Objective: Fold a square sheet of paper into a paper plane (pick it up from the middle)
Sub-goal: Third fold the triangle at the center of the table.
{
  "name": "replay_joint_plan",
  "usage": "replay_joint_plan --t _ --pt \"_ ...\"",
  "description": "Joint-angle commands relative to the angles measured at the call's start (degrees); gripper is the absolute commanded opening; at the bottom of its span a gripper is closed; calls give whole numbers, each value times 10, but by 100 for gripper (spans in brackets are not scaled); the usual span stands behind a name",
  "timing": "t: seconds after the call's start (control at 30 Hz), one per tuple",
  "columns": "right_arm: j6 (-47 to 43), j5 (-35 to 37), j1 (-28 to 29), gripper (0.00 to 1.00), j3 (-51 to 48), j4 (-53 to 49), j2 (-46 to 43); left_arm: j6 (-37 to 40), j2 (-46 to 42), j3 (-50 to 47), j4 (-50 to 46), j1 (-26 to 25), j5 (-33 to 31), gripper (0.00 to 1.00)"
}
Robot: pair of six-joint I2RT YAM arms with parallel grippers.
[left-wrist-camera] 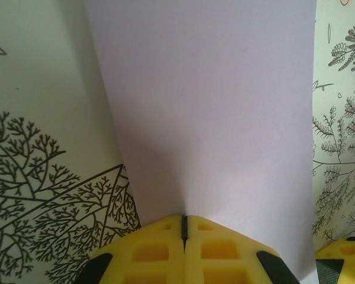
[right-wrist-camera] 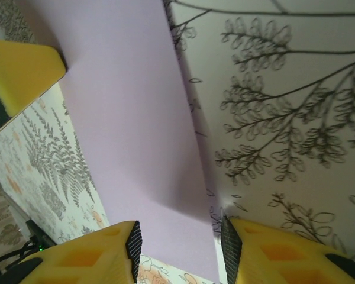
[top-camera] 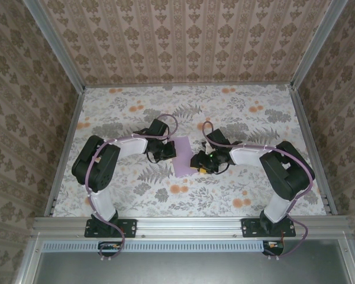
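Left fingers (left-wrist-camera: 160, 242) right up at my lens, pressed together and pinching the edge of the paper (left-wrist-camera: 213, 118). It fans out from that seam, plain lilac and smooth, with no crease I can see, only a soft bow at the pinch. Right fingers (right-wrist-camera: 100, 248) stand spread, the sheet's other side running between them, nothing gripped. The paper sits in the middle of the desk (top-camera: 165, 195) between both arms, one edge lifted enough to throw a shadow. My worry: that thin edge slips or puckers under the left pinch, or the right side closes off-line and the fold lands crooked.
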Motion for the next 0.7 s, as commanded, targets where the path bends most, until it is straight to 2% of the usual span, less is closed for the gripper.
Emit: replay_joint_plan --t 0.0,0.27,0.5,0.67 --pt "23 -48 3 44 -11 42 4 -5 12 -17 -24 -4 -29 4" --pt "59 -55 -6 40 -34 96 -10 -3 11 -16 -26 -4 -29 4" --pt "69 -49 -20 34 -47 92 -21 6 9 -10 -26 -4 -28 3" --pt "74 -53 -24 21 -53 90 -25 20 -4 -9 -16 -4 -23 4"
